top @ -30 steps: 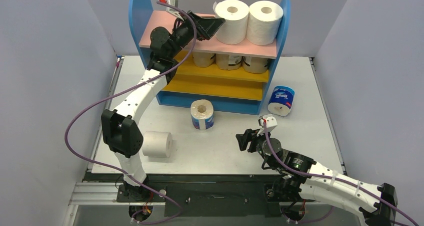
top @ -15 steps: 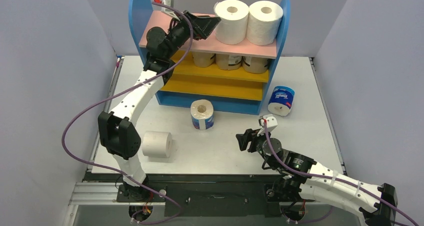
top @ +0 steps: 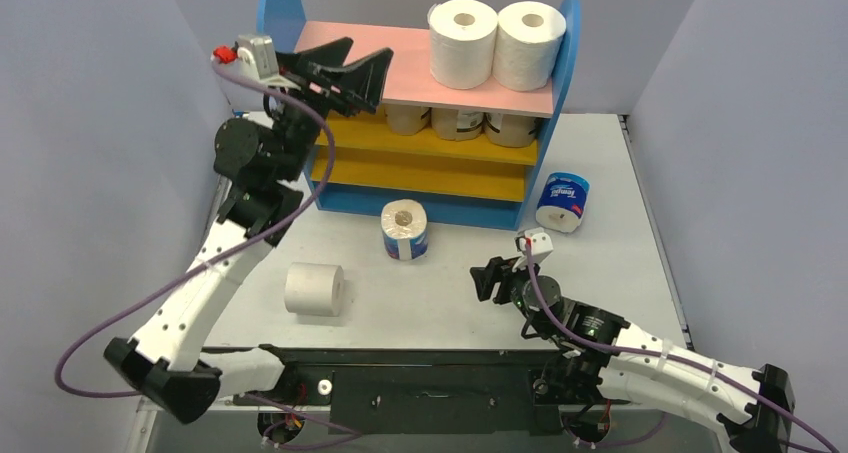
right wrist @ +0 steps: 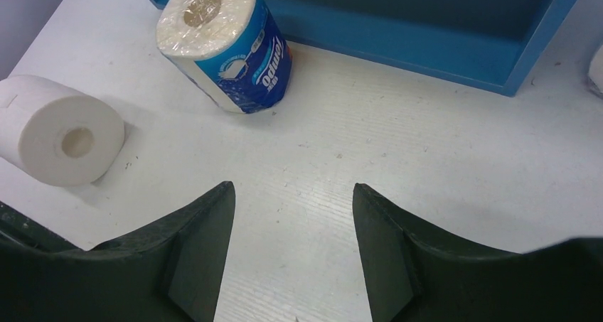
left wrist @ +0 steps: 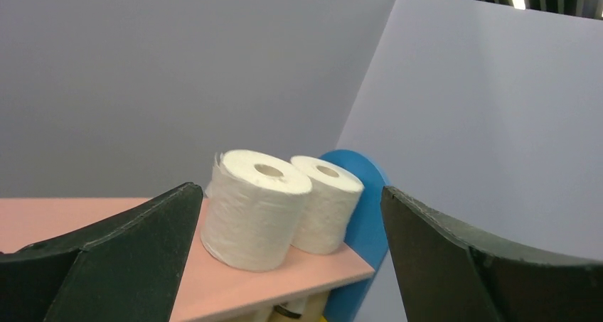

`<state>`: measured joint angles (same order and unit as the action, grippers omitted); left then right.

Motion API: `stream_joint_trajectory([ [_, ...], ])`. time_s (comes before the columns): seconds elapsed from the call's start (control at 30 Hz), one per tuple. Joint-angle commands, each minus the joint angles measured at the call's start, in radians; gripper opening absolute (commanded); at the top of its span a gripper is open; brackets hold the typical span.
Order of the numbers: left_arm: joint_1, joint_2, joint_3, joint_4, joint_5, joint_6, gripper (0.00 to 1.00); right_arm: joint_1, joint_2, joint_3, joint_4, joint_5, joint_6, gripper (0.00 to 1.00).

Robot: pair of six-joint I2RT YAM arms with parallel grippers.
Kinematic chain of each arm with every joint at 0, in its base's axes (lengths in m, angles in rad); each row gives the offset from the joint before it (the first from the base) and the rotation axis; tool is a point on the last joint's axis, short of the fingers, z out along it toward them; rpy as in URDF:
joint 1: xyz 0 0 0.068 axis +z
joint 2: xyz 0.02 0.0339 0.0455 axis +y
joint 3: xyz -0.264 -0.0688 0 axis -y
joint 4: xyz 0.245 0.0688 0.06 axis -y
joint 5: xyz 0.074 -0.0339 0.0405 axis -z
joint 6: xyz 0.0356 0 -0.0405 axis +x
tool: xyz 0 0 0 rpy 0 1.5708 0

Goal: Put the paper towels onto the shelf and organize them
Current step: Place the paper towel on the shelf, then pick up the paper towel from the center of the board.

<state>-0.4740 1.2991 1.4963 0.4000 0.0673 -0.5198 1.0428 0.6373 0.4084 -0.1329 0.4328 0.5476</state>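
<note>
The shelf (top: pixel 345 43) has blue sides, a pink top board and yellow lower boards. Two white rolls (top: pixel 463 41) (top: pixel 528 43) stand on the right of its pink top; they also show in the left wrist view (left wrist: pixel 252 208). Three tan-wrapped rolls (top: pixel 458 122) sit on the upper yellow board. On the table lie a white roll (top: pixel 315 289) on its side, an upright blue-and-white roll (top: pixel 405 229) and another blue-and-white roll (top: pixel 562 202). My left gripper (top: pixel 362 65) is open and empty at the shelf's top left. My right gripper (top: pixel 492 278) is open and empty above the table.
Grey walls close in the table on the left, back and right. The table's front edge and the black arm rail (top: pixel 430 383) lie near my arm bases. The blue shelf base (right wrist: pixel 455 41) fills the top of the right wrist view.
My left arm has pulled back to the left, away from the two white rolls on the top board, its gripper open and empty. The right arm has not moved.
</note>
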Motion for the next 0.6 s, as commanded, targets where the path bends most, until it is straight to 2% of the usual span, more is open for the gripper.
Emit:
stream_joint_trajectory([
  [0.0, -0.127, -0.128, -0.142, -0.167, -0.268, 0.211, 0.96, 0.011, 0.045, -0.009, 0.101, 0.047, -0.001, 0.57],
  [0.17, -0.261, -0.307, -0.356, -0.343, -0.499, 0.193, 0.96, 0.009, 0.172, 0.067, 0.069, 0.077, 0.022, 0.57],
  [0.27, -0.288, -0.395, -0.463, -0.410, -0.612, 0.141, 0.96, 0.008, 0.260, 0.139, 0.045, 0.032, 0.027, 0.57],
  [0.4, -0.294, -0.493, -0.553, -0.590, -0.680, 0.054, 0.96, 0.007, 0.348, 0.207, 0.089, -0.037, 0.052, 0.58],
  [0.57, -0.297, -0.612, -0.620, -0.718, -0.745, -0.010, 0.96, 0.005, 0.452, 0.283, 0.110, -0.059, 0.079, 0.59],
])
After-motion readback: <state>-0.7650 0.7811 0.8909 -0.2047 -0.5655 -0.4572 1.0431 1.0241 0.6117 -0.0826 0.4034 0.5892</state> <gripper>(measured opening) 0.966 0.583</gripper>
